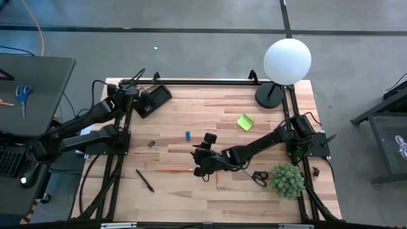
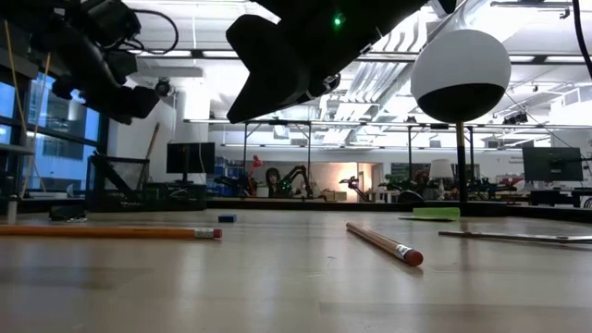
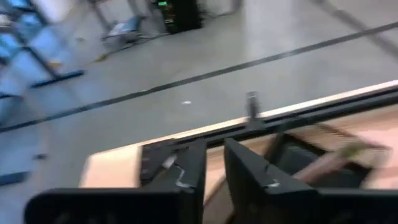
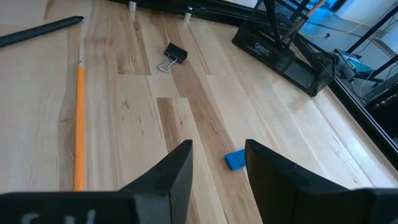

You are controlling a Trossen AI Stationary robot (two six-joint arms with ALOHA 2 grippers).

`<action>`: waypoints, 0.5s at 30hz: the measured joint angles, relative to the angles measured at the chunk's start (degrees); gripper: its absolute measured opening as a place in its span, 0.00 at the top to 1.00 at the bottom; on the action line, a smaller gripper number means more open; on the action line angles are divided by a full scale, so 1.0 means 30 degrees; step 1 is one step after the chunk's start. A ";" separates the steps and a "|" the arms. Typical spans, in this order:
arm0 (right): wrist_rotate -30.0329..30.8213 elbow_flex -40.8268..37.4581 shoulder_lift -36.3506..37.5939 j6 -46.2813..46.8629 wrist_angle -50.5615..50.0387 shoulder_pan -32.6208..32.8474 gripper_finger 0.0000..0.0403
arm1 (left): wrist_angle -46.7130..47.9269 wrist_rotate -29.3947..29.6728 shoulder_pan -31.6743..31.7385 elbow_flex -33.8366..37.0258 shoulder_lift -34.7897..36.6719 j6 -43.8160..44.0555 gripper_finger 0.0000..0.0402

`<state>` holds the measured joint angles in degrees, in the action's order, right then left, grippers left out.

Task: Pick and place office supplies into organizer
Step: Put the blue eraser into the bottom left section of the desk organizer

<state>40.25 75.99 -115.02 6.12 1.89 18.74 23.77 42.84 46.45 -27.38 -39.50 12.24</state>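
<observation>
The black organizer (image 1: pixel 152 98) sits at the table's far left corner, and in the left wrist view it (image 3: pixel 323 163) is blurred. My left gripper (image 1: pixel 129 90) hovers beside it, narrowly open and empty (image 3: pixel 214 177). My right gripper (image 1: pixel 202 154) is open over the table's middle. Its fingers point at the blue eraser (image 4: pixel 235 159), which lies flat just ahead (image 1: pixel 188 135). A binder clip (image 4: pixel 174 55), an orange pencil (image 4: pixel 79 124) and a black pen (image 4: pixel 40 30) lie flat farther off. A wooden pencil (image 1: pixel 217 181), black-handled scissors (image 1: pixel 255 176) and a lime-green pad (image 1: pixel 245 121) also lie on the table.
A lamp with a round black base (image 1: pixel 270 95) and a white globe (image 1: pixel 287 60) stands at the far right corner. A green bushy plant (image 1: pixel 287 180) sits at the near right. A black frame rail (image 1: pixel 210 81) runs along the far edge. Blue-handled scissors (image 1: pixel 23 95) lie on a side desk.
</observation>
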 joint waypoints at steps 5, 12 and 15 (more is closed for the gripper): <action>0.0001 0.0000 0.0000 -0.0017 0.0000 -0.0031 0.66 | -0.0171 -0.3442 -0.0018 -0.0684 0.1246 -0.0077 0.99; 0.0007 0.0000 0.0000 -0.0017 0.0000 -0.0036 0.66 | -0.2674 -0.8999 -0.0015 -0.1587 0.3164 -0.1644 0.98; 0.0007 0.0000 0.0000 0.0005 0.0000 -0.0036 0.66 | -0.3214 -1.2273 -0.0025 -0.1125 0.2957 -0.2721 1.00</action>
<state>40.27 75.99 -115.02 6.13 1.89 18.63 14.13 6.02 46.37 -30.75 -30.63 4.08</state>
